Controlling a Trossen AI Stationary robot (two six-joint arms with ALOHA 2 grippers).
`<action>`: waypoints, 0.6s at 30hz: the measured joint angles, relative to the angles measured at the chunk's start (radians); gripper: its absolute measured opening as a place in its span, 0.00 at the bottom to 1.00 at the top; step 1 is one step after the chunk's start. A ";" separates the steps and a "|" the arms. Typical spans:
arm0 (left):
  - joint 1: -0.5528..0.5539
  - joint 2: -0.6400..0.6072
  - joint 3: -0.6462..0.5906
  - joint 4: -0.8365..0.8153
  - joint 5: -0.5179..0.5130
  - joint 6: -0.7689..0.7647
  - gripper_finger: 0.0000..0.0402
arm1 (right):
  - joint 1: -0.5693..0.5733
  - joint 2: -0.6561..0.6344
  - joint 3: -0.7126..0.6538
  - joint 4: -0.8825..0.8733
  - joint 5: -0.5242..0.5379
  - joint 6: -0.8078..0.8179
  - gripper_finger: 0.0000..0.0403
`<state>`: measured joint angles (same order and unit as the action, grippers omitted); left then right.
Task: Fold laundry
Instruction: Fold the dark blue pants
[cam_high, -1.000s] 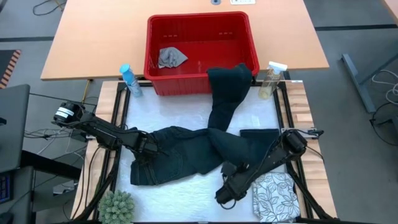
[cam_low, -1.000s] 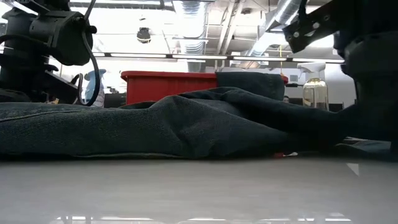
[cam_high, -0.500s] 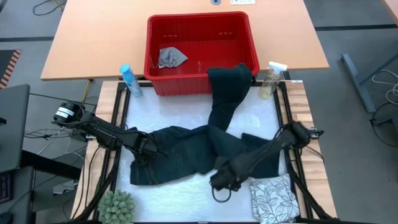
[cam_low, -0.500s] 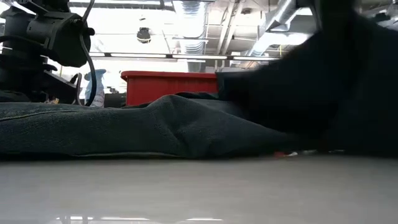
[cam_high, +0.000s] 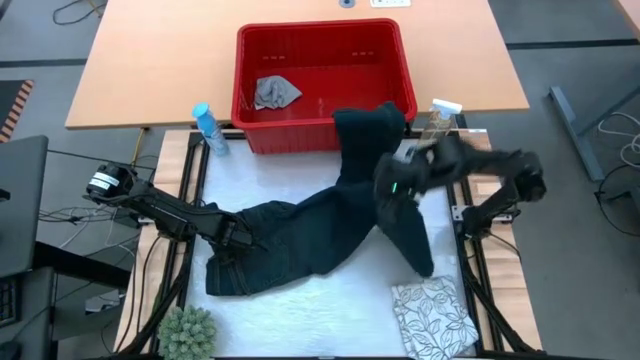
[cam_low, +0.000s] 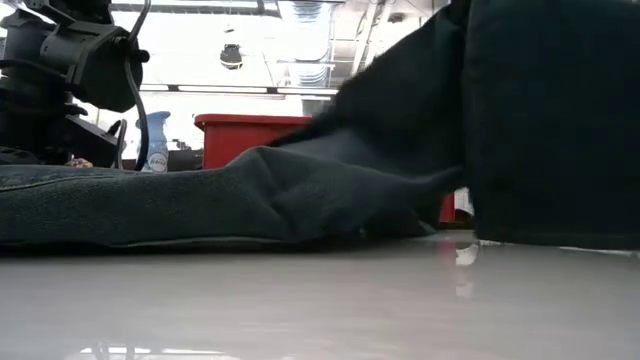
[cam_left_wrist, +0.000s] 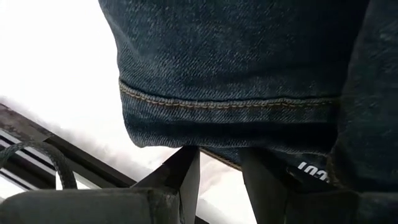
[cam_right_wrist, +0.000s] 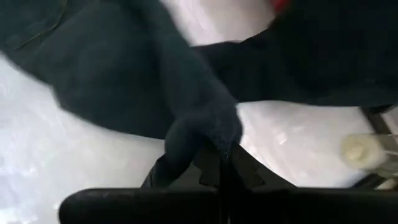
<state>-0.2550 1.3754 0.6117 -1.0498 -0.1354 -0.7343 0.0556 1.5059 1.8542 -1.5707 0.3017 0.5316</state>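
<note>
At the near edge of the table (cam_high: 300, 295) lies the white cloth with grey leaf print (cam_high: 433, 317), folded flat near the right corner. At the near left corner stands a small green plant (cam_high: 187, 332).

A little farther in, the jeans (cam_high: 290, 240) lie across the white table top. The waist part is on the left side, and the left gripper (cam_high: 238, 234) rests on it. In the left wrist view its fingers (cam_left_wrist: 186, 177) stand a little apart at the hem of the denim; they appear to grip this edge, but I cannot tell it for sure.

On the right, the right gripper (cam_high: 392, 186) is raised above the table, and its arm reaches in from the right side. Its fingers are clenched on one leg of the jeans, and in the right wrist view the dark fabric bunches right at the fingertips. This leg hangs down from the gripper to the table. In the low view the lifted denim fills the right side.

The other leg goes up over the front wall of the red basket (cam_high: 322, 45) behind. Inside the basket lies the small grey cloth (cam_high: 275, 92). A blue bottle (cam_high: 208, 128) stands left of the basket, and a clear spray bottle (cam_high: 437, 122) stands at its right.
</note>
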 joint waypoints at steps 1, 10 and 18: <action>0.000 0.000 0.000 -0.003 0.000 -0.005 0.27 | -0.039 -0.016 0.000 0.000 -0.011 -0.036 0.06; 0.000 0.000 0.000 -0.011 -0.001 -0.019 0.27 | -0.334 -0.043 -0.021 0.002 -0.090 -0.271 0.13; 0.000 -0.001 0.000 -0.011 -0.001 -0.071 0.27 | -0.454 0.061 -0.144 -0.001 -0.089 -0.393 0.43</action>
<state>-0.2550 1.3746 0.6121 -1.0610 -0.1359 -0.8051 -0.3986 1.5672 1.7101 -1.5721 0.2131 0.1388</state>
